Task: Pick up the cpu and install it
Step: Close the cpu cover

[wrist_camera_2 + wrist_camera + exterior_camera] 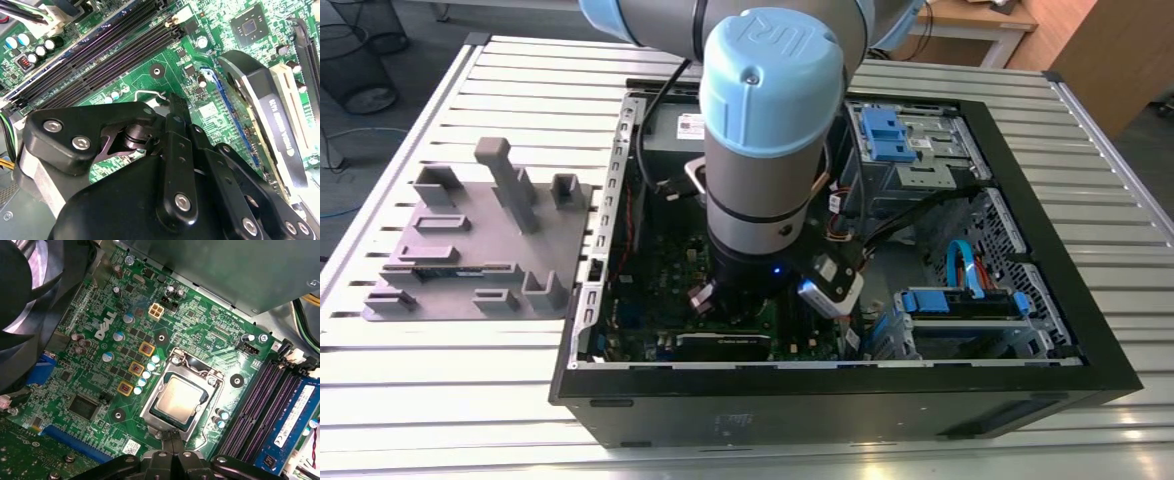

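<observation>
Fingers (172,442) pressed together | cpu (176,399) in socket (210,382) (white lettering on board (200,325))

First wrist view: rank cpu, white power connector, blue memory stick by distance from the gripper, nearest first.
1. cpu: seated in the socket frame, directly ahead of the gripper.
2. blue memory stick: off to the side, in the slots past the socket.
3. white power connector: beyond the socket, toward the case wall.

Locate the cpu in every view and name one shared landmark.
First wrist view: cpu seated in the socket, beside the gripper.
Second wrist view: the gripper covers that spot.
Exterior view: the arm covers it.
Shared landmark: memory slots, in both wrist views.
</observation>
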You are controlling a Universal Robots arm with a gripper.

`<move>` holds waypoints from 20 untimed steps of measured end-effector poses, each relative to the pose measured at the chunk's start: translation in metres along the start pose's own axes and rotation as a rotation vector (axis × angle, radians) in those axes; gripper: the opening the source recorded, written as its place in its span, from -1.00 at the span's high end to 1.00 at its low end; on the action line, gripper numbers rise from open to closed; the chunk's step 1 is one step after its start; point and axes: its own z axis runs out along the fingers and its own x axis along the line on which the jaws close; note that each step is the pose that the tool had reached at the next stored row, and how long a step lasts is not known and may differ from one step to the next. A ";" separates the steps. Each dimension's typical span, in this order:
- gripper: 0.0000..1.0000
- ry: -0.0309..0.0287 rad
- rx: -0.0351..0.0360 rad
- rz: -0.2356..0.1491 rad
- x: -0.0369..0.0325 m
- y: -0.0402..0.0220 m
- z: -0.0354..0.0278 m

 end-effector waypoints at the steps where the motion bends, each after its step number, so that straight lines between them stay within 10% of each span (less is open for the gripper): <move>1: 0.79 -0.0001 -0.0001 0.000 -0.0001 0.0001 -0.0007; 20: 0.79 -0.0018 0.0005 0.000 -0.0043 0.0074 -0.0115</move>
